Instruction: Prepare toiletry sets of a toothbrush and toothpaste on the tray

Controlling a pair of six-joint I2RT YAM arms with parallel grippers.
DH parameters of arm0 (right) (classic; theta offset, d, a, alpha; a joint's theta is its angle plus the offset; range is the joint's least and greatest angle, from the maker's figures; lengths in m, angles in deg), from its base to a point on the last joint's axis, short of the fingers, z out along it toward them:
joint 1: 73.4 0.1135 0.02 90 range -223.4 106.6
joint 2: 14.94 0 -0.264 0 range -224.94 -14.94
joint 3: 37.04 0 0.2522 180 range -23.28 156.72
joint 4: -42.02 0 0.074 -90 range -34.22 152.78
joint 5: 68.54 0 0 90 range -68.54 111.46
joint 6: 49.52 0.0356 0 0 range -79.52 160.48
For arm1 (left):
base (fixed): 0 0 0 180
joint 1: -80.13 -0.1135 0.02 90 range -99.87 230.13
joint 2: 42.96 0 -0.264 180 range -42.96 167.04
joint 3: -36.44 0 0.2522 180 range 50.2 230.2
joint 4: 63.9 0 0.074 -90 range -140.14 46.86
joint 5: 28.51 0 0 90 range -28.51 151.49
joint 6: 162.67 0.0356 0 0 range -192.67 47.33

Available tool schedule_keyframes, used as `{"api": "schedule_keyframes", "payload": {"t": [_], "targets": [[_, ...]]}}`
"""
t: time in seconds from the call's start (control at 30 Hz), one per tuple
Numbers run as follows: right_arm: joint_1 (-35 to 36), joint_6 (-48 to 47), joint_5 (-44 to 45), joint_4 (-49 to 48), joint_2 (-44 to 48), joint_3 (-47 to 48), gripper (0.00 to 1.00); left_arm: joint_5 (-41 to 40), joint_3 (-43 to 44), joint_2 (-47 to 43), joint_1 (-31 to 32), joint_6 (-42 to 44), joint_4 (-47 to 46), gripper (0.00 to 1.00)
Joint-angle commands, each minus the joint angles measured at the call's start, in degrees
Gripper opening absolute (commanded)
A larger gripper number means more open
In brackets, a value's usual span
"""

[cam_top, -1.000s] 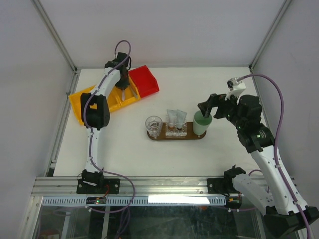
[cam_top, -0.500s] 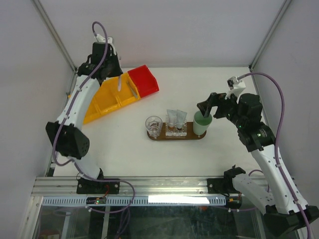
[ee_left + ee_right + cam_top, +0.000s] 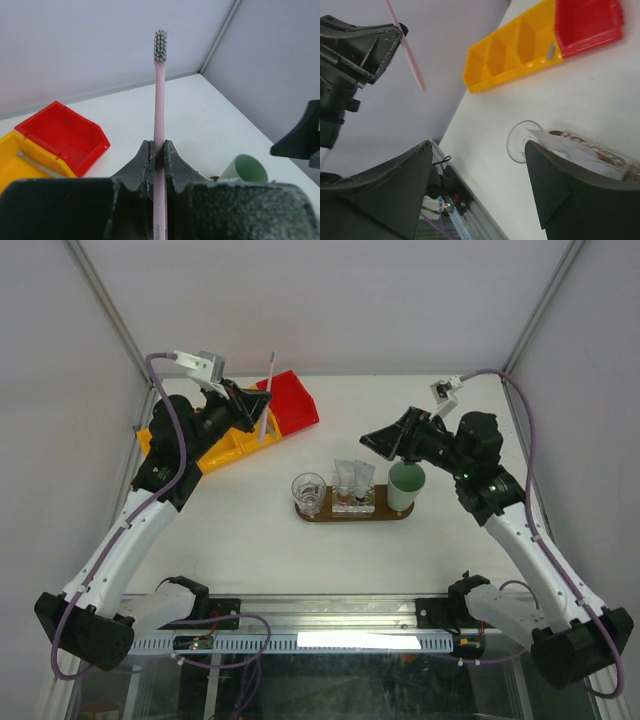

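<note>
As it is raised above the bins, left hand [image 3: 256, 416]: clamped narrow on the toothbrush [image 3: 268, 388]; the handle is pinched near the middle of the brush between the two fingers [image 3: 146, 162]
Toothbrush: pale pink, held in the air with the bristled head pointing away from the hand; nothing else is touched by it; it is kept well apart from the tray [image 3: 350, 517]
Right hand [image 3: 384, 441]: spread wide with nothing held; it is held high in the air, its fingers seen behind the tubes at the middle of the tray
Tray: dark brown, laid on the white counter [image 3: 250, 540] between the two arms
Tubes [image 3: 353, 481]: two pale ones, stood side by side on the middle of the tray
Glass [image 3: 308, 491]: clear, set on the left end of the tray, just beside the tubes
Mint-green cup: set upright on the right end of the tray
Yellow bin [image 3: 222, 445]: placed at the far left of the counter, divided into compartments; a thin pale stick [image 3: 37, 164] is seen lying in one of them
Red bin [image 3: 293, 406]: placed touching the right end of the yellow bin
</note>
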Motion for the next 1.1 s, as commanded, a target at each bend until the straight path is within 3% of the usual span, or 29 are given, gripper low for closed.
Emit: {"api": "schedule_keyframes", "payload": {"t": [0.0, 0.27, 0.7, 0.73, 0.77, 0.8, 0.93, 1.07], "targets": [[7.51, 10.81, 0.09, -15.71, -7.23, 1.80, 0.76, 1.70, -2.47, -1.69, 3.22, 0.56, -9.39, 0.00], [19.86, 10.74, 1.67, -18.68, -19.30, 13.07, 0.74, -5.21, -3.40, -2.94, 6.33, 4.99, -8.31, 0.00], [23.80, 10.74, 1.67, -17.08, -28.79, 26.75, 0.74, -7.02, -3.41, -2.76, 6.34, 8.30, -7.54, 0.00], [23.82, 6.70, 17.95, -16.93, -29.49, 27.58, 0.40, -6.81, -3.37, -2.88, 6.34, 8.45, -7.48, 0.00], [23.81, 3.19, 31.09, -16.42, -30.42, 28.59, 0.30, -6.80, -3.50, -2.97, 6.33, 8.62, -7.46, 0.00], [23.82, 2.37, 33.83, -15.70, -31.22, 29.79, 0.25, -6.86, -3.51, -3.10, 6.34, 8.72, -7.41, 0.00], [23.81, 0.51, 36.47, -14.57, -34.39, 33.94, 0.20, -7.00, -3.46, -3.16, 6.32, 9.08, -7.44, 0.00], [23.80, 0.11, 36.43, -15.08, -35.58, 35.13, 0.28, -6.91, -3.48, -2.96, 6.34, 9.34, -7.37, 0.00]]}}
